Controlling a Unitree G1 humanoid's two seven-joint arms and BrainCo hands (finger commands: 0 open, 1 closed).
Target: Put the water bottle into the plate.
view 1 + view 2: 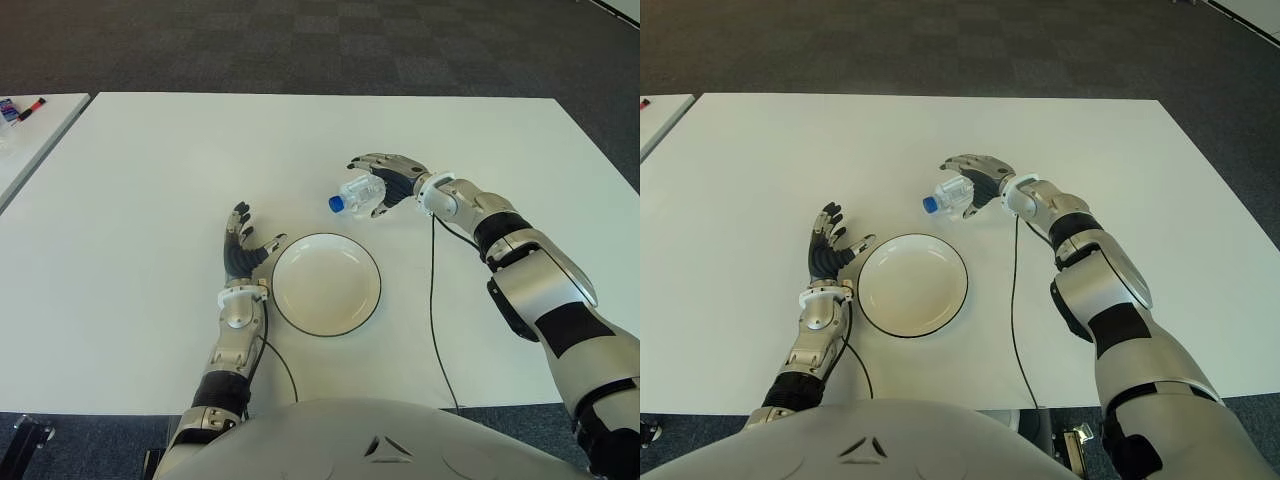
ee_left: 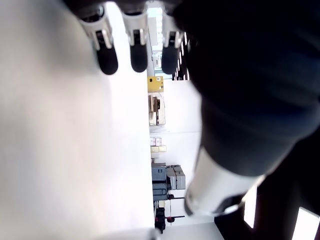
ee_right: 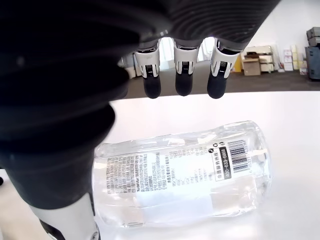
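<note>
Right hand (image 1: pixel 385 180) over flat bottle (image 1: pixel 360 194), cap leftward

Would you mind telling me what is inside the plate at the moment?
Nothing is inside the plate; its whole white interior shows. The water bottle lies on the table beyond it, under the open right hand. The open left hand shows beside the plate's left rim.

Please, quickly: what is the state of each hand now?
Left hand: open, holding nothing, left of the plate.
Right hand: open around the lying water bottle, not gripping.
</note>
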